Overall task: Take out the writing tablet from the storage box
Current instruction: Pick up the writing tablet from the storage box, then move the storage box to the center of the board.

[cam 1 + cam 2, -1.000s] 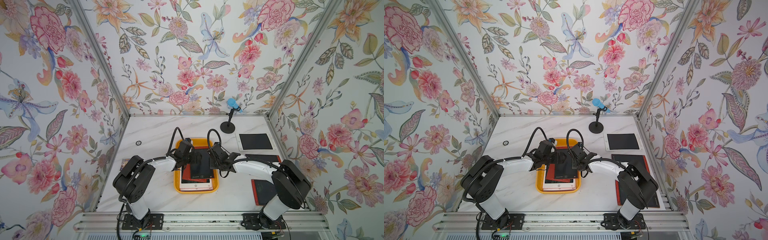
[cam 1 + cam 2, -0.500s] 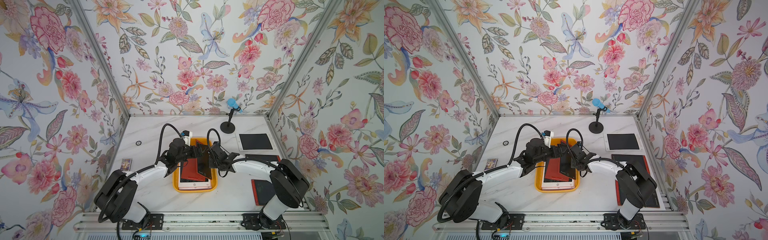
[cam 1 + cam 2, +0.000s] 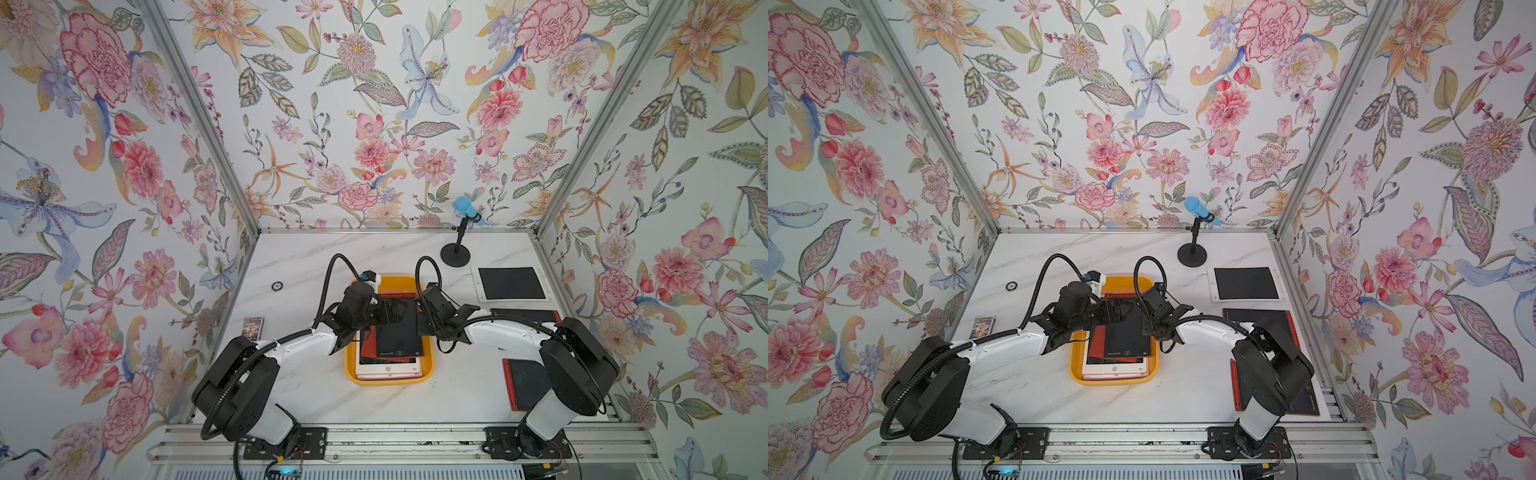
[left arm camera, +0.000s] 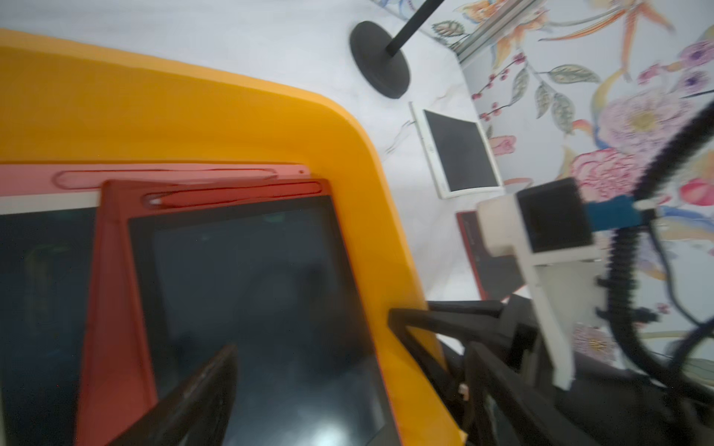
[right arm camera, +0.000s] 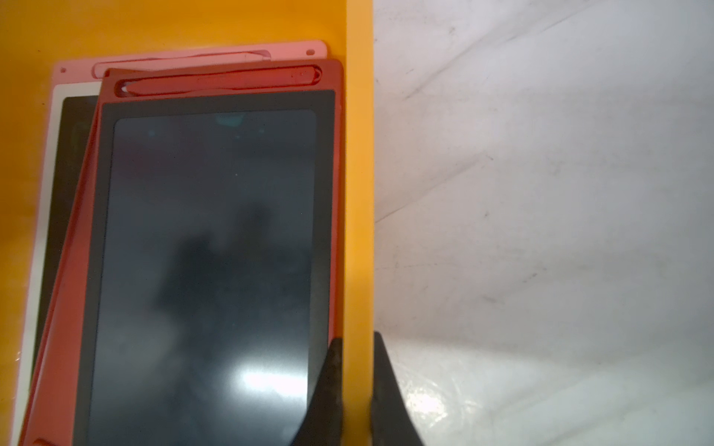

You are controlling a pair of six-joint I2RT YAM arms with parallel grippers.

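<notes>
Nearest the rail, by the right arm's base, a loose red tablet [image 3: 521, 384] lies flat on the counter [image 3: 374, 407]. Further in, the storage box [image 3: 397, 284] sits between the two arms. Inside it the red writing tablet [image 3: 395, 332] lies skewed on top of a pink tablet [image 3: 388, 369]. The right pincer [image 5: 356, 340] is pressed together on the box's side wall, one finger inside and one outside. I'd say that is to pin the box so it cannot slide or lift with the tablet. The left pincer [image 3: 392, 311] hangs spread wide over the red writing tablet's dark screen, holding nothing, and I can't tell whether a finger touches the screen. It looks to be lining up on an edge. Beyond, a white tablet [image 3: 511, 284] lies on the counter, then a microphone stand [image 3: 456, 254] stands near the back wall.
</notes>
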